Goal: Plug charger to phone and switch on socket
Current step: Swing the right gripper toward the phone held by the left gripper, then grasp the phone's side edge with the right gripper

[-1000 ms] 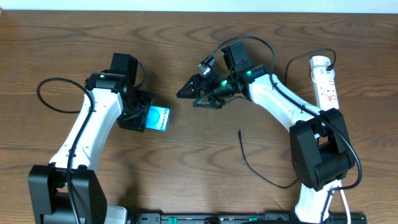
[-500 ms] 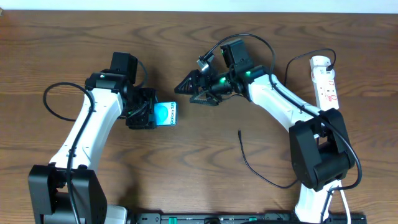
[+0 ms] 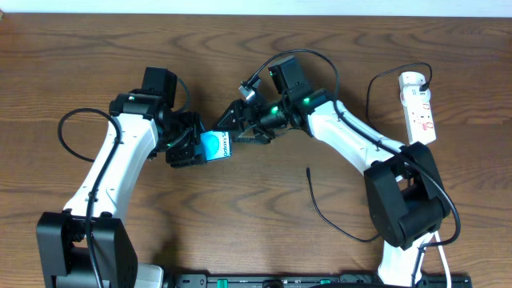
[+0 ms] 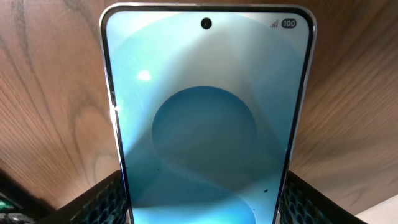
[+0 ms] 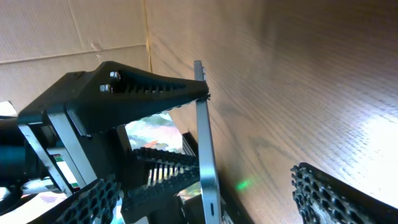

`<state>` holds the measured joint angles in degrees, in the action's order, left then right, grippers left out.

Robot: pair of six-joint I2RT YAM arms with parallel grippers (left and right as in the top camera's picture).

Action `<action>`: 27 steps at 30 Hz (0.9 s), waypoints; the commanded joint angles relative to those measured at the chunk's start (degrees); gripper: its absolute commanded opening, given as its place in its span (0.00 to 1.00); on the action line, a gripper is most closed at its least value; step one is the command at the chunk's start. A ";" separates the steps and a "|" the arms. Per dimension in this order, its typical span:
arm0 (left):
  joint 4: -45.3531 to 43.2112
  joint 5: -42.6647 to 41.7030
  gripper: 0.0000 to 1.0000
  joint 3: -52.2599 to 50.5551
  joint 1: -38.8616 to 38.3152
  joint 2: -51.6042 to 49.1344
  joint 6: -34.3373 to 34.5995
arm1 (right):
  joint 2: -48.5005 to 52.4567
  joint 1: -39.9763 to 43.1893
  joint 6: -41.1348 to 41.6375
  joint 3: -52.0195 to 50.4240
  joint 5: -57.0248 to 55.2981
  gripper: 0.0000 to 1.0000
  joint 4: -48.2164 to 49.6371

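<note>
My left gripper point(image 3: 190, 147) is shut on the phone point(image 3: 214, 146), which has a teal screen and a white "Galaxy S25" band and is held off the table. In the left wrist view the phone point(image 4: 205, 106) fills the frame between my fingers point(image 4: 202, 208). My right gripper point(image 3: 234, 130) is open, its jaws on either side of the phone's free end. In the right wrist view the phone point(image 5: 205, 143) stands edge-on between my open fingers point(image 5: 211, 199). The charger cable point(image 3: 320, 210) lies on the table, its plug tip point(image 3: 309, 169) free. The socket point(image 3: 419, 108) lies at the far right.
A thick black robot cable point(image 3: 68, 132) loops beside the left arm. The socket's white cord point(image 3: 442, 260) runs down past the right arm's base point(image 3: 408, 200). The wooden table point(image 3: 240, 232) spans the view.
My left gripper has carried the phone up and to the right. My right gripper has moved left and now straddles the phone's end. The charger cable has not moved.
</note>
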<state>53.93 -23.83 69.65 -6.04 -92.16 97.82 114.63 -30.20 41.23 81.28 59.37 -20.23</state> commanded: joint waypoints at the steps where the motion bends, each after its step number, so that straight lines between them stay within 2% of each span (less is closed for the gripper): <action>1: 0.74 -2.45 0.07 -0.22 0.35 0.04 3.02 | -0.13 -1.73 0.31 0.46 1.16 0.87 0.15; 9: 1.11 -4.31 0.07 -0.22 0.61 0.04 3.65 | -0.13 -3.10 0.31 0.46 1.14 0.80 0.13; 13: 1.14 -4.31 0.07 -0.22 0.61 0.04 3.67 | -0.13 -3.30 0.31 0.46 0.96 0.71 0.11; 22: 1.53 -6.86 0.07 -0.22 0.55 0.04 3.65 | -0.13 -4.33 0.31 0.46 -0.22 0.69 0.09; 27: 1.53 -6.86 0.07 -0.22 0.55 0.04 3.65 | -0.13 -5.14 0.35 0.46 -1.05 0.63 0.11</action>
<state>55.13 -29.50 69.65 -5.72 -92.16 100.71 114.63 -34.37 41.67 81.28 58.72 -20.23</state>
